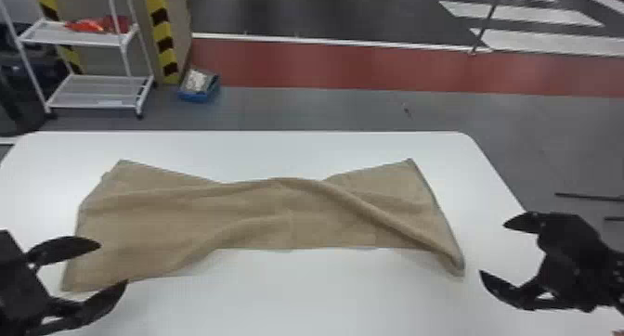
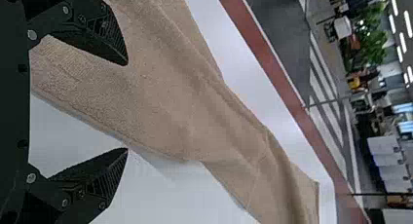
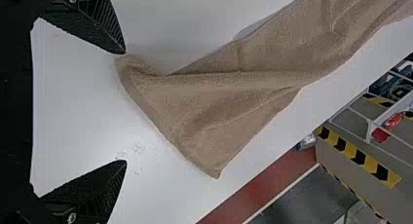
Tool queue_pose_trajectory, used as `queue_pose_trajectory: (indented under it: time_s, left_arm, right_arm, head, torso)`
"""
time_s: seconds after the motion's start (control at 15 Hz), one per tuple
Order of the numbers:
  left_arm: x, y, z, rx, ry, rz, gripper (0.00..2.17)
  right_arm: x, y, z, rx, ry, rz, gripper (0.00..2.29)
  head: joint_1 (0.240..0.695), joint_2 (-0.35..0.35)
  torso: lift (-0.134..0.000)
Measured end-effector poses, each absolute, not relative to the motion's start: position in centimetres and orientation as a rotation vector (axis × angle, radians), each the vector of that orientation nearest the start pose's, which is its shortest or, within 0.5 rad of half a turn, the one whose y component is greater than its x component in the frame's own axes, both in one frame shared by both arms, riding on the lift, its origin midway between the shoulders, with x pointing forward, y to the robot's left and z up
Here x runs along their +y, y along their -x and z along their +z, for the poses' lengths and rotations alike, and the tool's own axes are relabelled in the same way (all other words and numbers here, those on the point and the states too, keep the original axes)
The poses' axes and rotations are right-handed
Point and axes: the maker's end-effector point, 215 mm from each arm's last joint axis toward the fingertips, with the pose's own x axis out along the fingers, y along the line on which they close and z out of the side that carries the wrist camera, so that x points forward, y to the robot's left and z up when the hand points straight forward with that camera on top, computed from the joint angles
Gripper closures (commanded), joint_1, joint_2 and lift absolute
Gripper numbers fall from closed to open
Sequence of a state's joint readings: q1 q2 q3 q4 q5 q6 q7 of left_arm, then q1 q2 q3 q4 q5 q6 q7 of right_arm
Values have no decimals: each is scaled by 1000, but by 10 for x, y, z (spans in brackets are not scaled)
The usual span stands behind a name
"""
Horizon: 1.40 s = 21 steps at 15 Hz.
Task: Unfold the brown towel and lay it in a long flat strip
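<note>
Black and released, your left gripper (image 1: 113, 262) and right gripper (image 1: 493, 248) flank the rumpled brown cloth towel (image 1: 260, 210), likely for straightening it.

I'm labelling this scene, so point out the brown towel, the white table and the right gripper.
Brown towel (image 1: 260, 223), head view, its middle.
White table (image 1: 325, 293), head view, bare near part.
Right gripper (image 1: 493, 248), head view, midway between fingertips.
</note>
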<state>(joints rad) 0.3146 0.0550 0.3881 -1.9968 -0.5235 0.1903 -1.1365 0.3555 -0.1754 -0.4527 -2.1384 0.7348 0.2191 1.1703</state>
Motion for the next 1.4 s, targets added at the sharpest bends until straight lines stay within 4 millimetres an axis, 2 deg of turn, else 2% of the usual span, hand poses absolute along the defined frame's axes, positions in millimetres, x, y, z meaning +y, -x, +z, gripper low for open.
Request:
queue_pose_trajectory:
  time_s: [0.47,0.67,0.8,0.93,1.0,1.07,1.13,1.4]
  left_arm:
    - [351,-407,-445,720,-713,-742,333]
    - [350,-410,-452,752,-775,-771,333]
    - [344,-413,-454,751,-790,-782,606]
    - [343,-418,-457,761,-801,-784,647]
    - [344,-421,-458,771,-802,-781,805]
    - [346,-422,-460,781,-801,-776,1055]
    - [349,-422,-461,795,-796,-771,1156]
    - [357,-416,-461,843,-738,-767,1166]
  right_arm:
    - [-386,-392,-382,642,822,527,83]
    - [-386,-391,-380,641,824,528,83]
    - [-386,-391,-380,641,824,528,83]
    - [-387,-391,-380,642,825,527,83]
    - [-387,-390,-380,643,825,526,83]
    - [-387,-390,-380,644,824,526,83]
    - [-388,-390,-380,645,824,526,83]
    - [-387,-391,-380,644,825,528,87]
  head:
    - [695,-52]
    - [695,-49]
    - [695,-58]
    - [695,-62]
    - [695,-62]
    - [695,-61]
    - [695,-55]
    - [695,-46]
  torso:
    - [-116]
    - [-116]
    - [-116]
    - [-116]
    - [-116]
    - [-116]
    - [-116]
    - [-116]
